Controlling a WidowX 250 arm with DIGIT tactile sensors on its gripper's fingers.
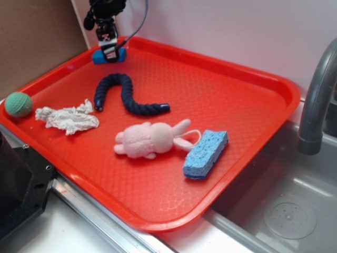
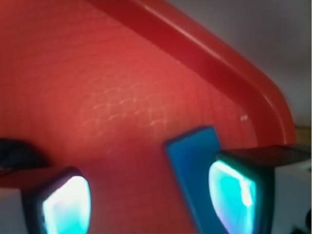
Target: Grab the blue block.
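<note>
Blue block (image 1: 109, 56) sits at the far left corner of the red tray (image 1: 247, 100), roughly 11 o'clock from tray centre, flat on the tray floor close under the rim. End effector (image 1: 110, 51) is directly over it, low, fingers straddling or just in front of the block in the exterior view; contact can't be confirmed there. Wrist view: block (image 2: 195, 170) lies between the two fingers but hard against the right-hand pad (image 2: 234, 195), running diagonally; left-hand pad sits well apart from it with bare tray in between. So the jaws are spread, nothing clamped. Outward from the block: dark navy rope (image 1: 124, 95) curls at about 6 o'clock from it, mid-tray. White crumpled cloth (image 1: 68, 117) lies at 7 o'clock, near the left rim, just beside the rope's end. Green ball (image 1: 19, 104) rests on the left rim of the tray at 8 o'clock, near the cloth. Pink plush bunny (image 1: 150, 139) lies on its side near tray centre, 5 o'clock from the block. Pale-blue sponge (image 1: 206, 153) is just right of the bunny, its end touching or nearly touching the bunny's ear loop, tilted diagonally. Tray overhangs a grey sink (image 1: 284, 211) at right, with a grey faucet (image 1: 316, 100) at 3 o'clock; the counter (image 1: 68, 232) runs along the near edge.
</note>
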